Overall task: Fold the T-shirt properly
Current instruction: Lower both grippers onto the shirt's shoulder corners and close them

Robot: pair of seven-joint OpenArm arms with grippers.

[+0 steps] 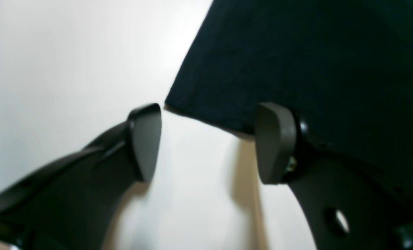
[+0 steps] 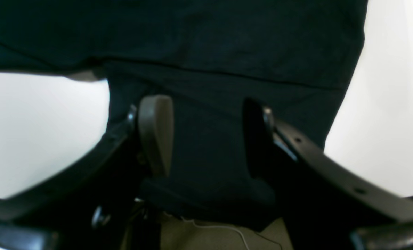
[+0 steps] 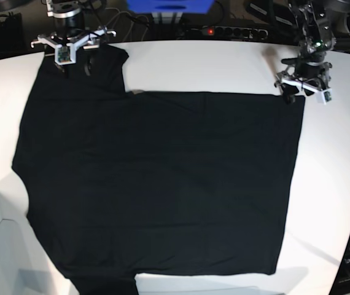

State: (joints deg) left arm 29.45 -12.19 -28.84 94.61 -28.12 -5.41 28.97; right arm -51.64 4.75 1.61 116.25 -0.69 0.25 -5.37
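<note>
A: T-shirt [image 3: 156, 184] spread flat, print side down, over white table [image 3: 341, 184]. Ready for a fold?

B: Looks so. Left gripper [image 1: 206, 142] partly open at far hem corner, empty. Right gripper [image 2: 206, 139] open too, straddling far sleeve, nothing pinched yet.

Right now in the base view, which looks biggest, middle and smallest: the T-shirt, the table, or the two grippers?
1. The table, though cloth hides much of it.
2. The T-shirt.
3. The left gripper and right gripper look about alike, so I won't rank them.
</note>
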